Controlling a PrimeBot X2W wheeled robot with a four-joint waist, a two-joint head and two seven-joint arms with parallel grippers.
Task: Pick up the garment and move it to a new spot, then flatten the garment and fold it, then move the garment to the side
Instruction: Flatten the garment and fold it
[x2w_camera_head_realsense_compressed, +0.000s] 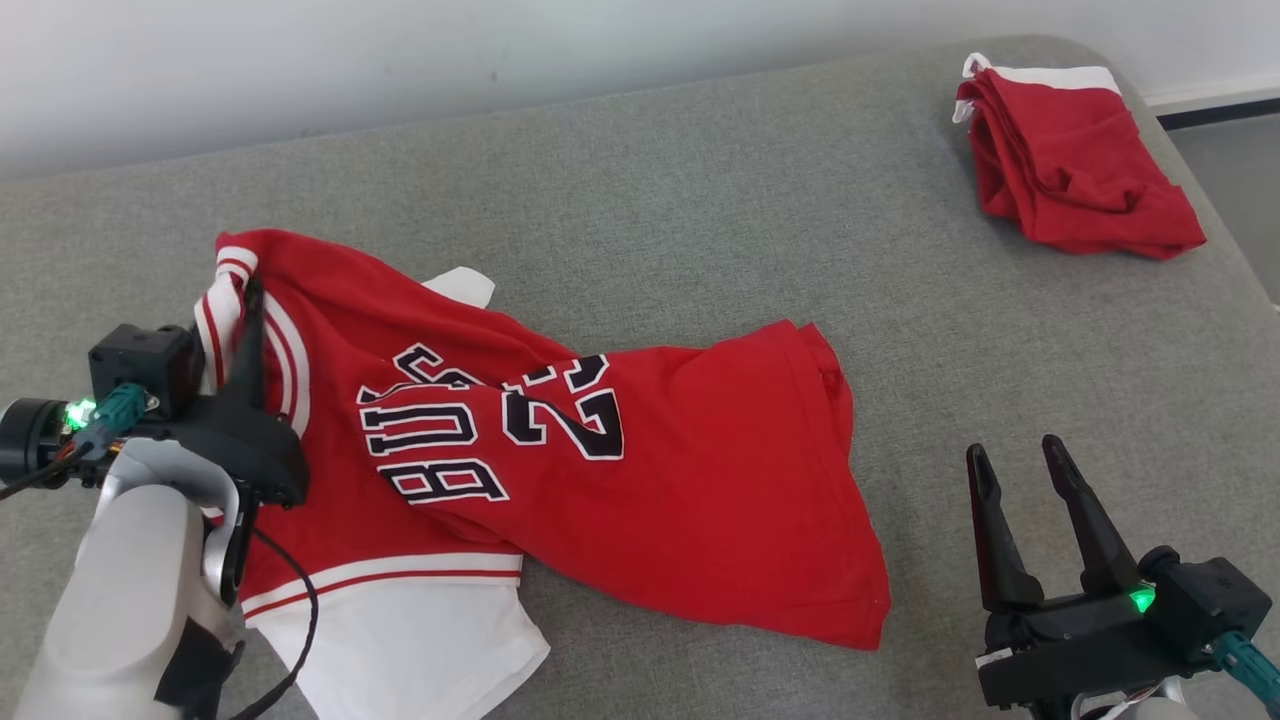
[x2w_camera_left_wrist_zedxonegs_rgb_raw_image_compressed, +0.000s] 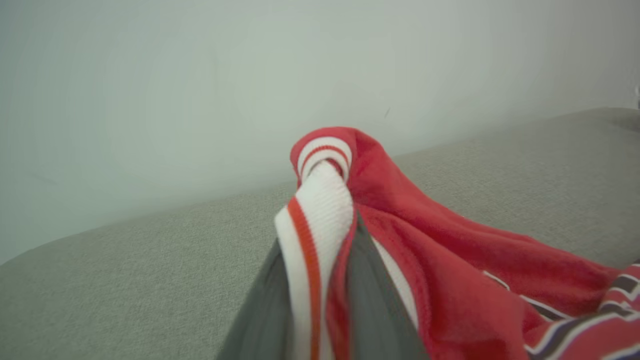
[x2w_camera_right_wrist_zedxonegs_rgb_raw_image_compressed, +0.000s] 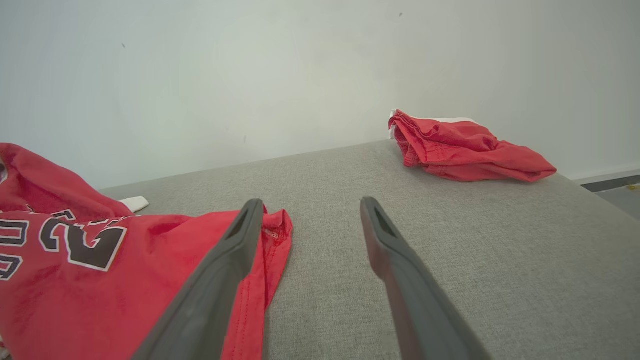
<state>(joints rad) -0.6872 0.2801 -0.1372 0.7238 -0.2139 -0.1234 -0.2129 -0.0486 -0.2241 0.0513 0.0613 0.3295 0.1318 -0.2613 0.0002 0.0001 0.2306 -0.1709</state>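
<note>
Left wrist view settles the grip: left gripper (x2w_camera_left_wrist_zedxonegs_rgb_raw_image_compressed: 325, 240) is clenched on the jersey's (x2w_camera_left_wrist_zedxonegs_rgb_raw_image_compressed: 440, 260) white-and-red ribbed trim. In the head view it (x2w_camera_head_realsense_compressed: 250, 300) reads as one dark finger edge-on. The jersey (x2w_camera_head_realsense_compressed: 600, 480) lies rumpled from the left edge to mid-surface, lettering up, with its white part cut off by the frame bottom. Right gripper (x2w_camera_head_realsense_compressed: 1015, 460) is spread wide and empty at the near right. In the right wrist view (x2w_camera_right_wrist_zedxonegs_rgb_raw_image_compressed: 311, 205) one finger overlaps the hem (x2w_camera_right_wrist_zedxonegs_rgb_raw_image_compressed: 275, 235); contact can't be told. Grey fabric surface (x2w_camera_head_realsense_compressed: 700, 200), plain pale wall (x2w_camera_head_realsense_compressed: 400, 60). A second red garment (x2w_camera_head_realsense_compressed: 1080, 170) sits bunched at the far right corner.
</note>
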